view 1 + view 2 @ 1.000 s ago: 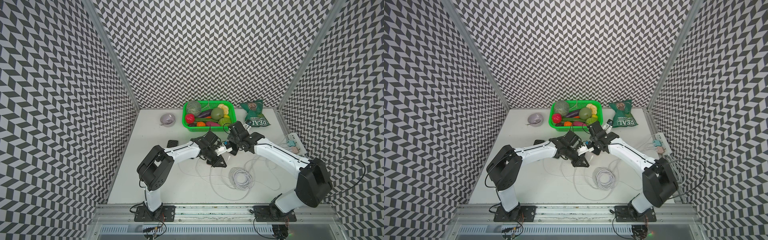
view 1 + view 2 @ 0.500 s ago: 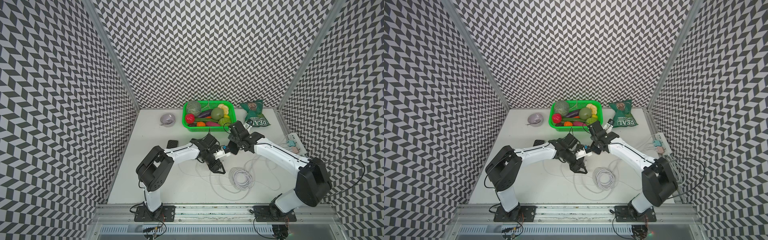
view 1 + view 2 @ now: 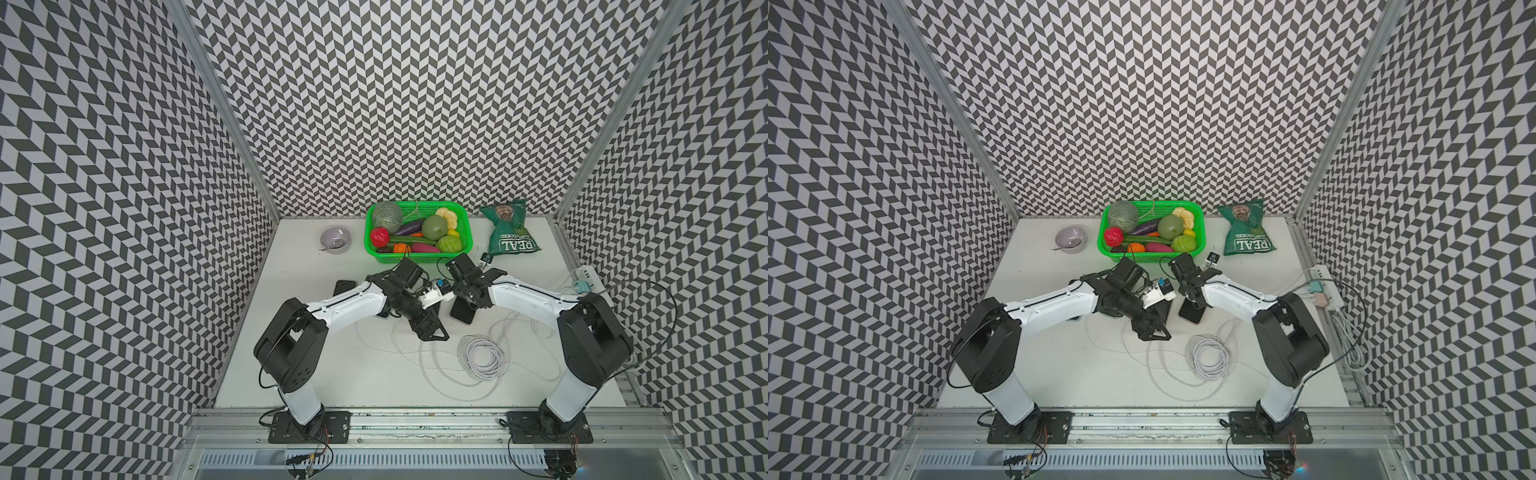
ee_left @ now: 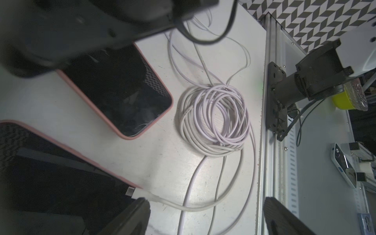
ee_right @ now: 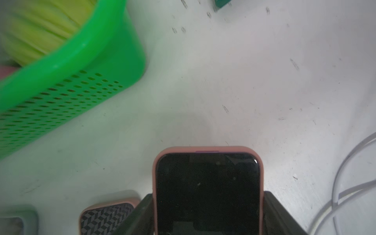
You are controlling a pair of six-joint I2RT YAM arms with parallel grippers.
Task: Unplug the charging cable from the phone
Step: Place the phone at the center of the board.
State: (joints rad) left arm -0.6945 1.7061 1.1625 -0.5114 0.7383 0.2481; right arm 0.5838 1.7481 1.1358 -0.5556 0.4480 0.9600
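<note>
Centre of the table (image 3: pixel 332 365), and the right gripper (image 5: pixel 207 196) is clamped across the phone (image 5: pixel 207 179), a finger pressed against each long edge of its pink case. In the right wrist view the phone's long axis runs straight up the frame, screen up, one short end pointing at the top edge. In the left wrist view the axis runs from upper left to lower right. There the rounded free end points at the coiled cable (image 4: pixel 213 120), and that end is bare, nothing plugged in. In a top view the phone (image 3: pixel 463 313) shows as a dark slab below the green basket (image 3: pixel 417 258), with its free end toward the bottom of the frame. The left gripper (image 4: pixel 205 205) has its fingers (image 4: pixel 132 217) spread wide, holding nothing. The plug (image 4: pixel 142 194) lies right beside one finger, metal tip showing. It sits at the corner of a second phone (image 4: pixel 50 173) in the lower left, alongside the clamped one.
</note>
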